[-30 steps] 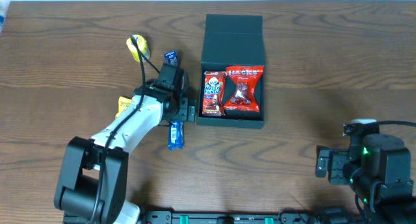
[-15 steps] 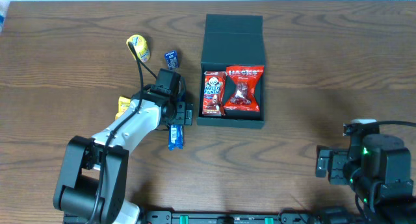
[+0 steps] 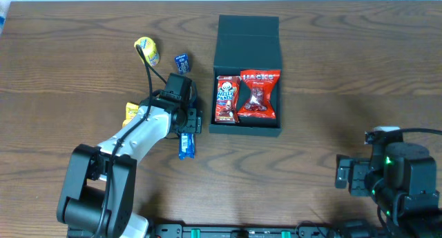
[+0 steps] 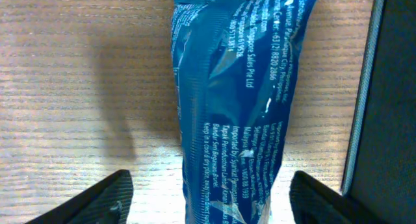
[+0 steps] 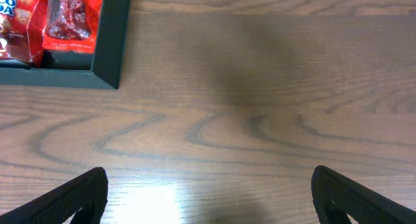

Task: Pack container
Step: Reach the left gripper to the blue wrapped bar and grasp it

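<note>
Container (image 3: 248, 39) near left gripper (image 4: 208, 199), jaws wide astride blue packet (image 4: 234, 107).

The left tool (image 4: 209, 197) is straddling the blue packet (image 4: 234, 107) with bare desk (image 4: 84, 68) lying open on one side, while the container (image 4: 390, 94) wall is crowding just beside the other finger, and the right tool (image 5: 208, 195) is hanging over unobstructed wood, well apart from that container.

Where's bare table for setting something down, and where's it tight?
Free: the table between the container and the right gripper. Crowded: left of the container, where the left gripper hangs over the blue packet near yellow packets.
</note>
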